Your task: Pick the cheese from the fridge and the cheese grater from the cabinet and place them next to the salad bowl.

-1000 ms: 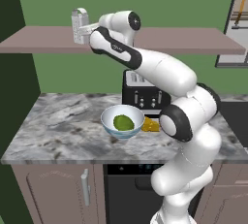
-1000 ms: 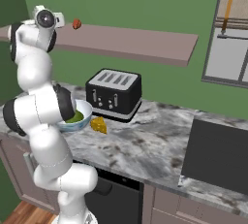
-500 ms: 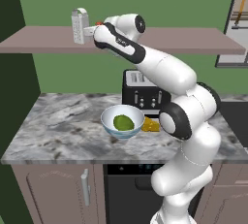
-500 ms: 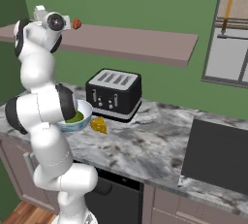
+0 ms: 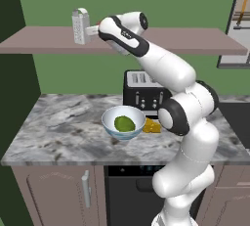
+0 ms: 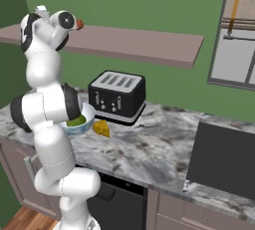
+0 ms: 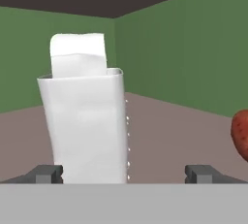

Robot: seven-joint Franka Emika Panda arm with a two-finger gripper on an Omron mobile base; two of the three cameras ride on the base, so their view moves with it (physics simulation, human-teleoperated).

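Left base view: arm stretched up to the cabinet shelf [image 5: 49, 41], gripper [image 5: 92, 30] right at the cheese grater [image 5: 79, 25], which stands upright on the board. Salad bowl [image 5: 123, 122] sits on the counter [image 5: 58, 127] in front of the toaster [image 5: 141, 92], w/ the cheese [image 5: 152, 126] already just beside the bowl.

Right base view: cheese [image 6: 102, 128] lies right of bowl [image 6: 84, 122], in front of toaster [image 6: 117, 96]. Small red fruit [image 6: 79, 24] on the shelf near the hand.

Hand view: fingers [image 7: 44, 174] spread wide apart, nothing held. Grater [image 7: 87, 121] stands upright btwn them but off-centre, close to one tip. Red fruit [image 7: 240, 136] off to the far side.

Risk, as I judge it: closing from this offset means one finger hits first and may shove or tip the grater off the shelf edge. Tapered, smooth walls could also let it slip upward out of the pinch. Centre first.
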